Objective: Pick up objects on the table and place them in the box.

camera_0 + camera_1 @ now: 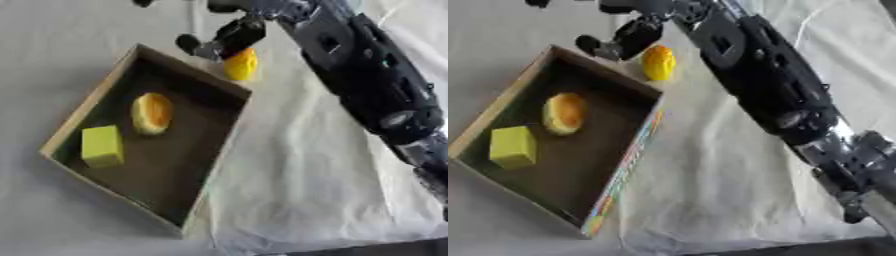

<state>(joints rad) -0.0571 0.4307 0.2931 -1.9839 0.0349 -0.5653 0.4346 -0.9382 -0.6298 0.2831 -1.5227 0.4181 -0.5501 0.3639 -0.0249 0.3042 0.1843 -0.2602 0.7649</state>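
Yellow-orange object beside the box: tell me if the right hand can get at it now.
Probably yes. The right hand is above and beside the yellow-orange object, which lies on the cloth just outside the box, with nothing between them.

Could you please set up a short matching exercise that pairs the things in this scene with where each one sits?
Things:
1. yellow block
2. round orange-yellow piece
3. yellow-orange object
4. right hand

Places:
A. on the white cloth just outside the box's far corner
B. above the box's far corner, next to the object on the cloth
C. inside the box, near its left corner
D. inside the box, towards its middle

The box is the brown open tray on the cloth.

Pairs: 1-C, 2-D, 3-A, 4-B
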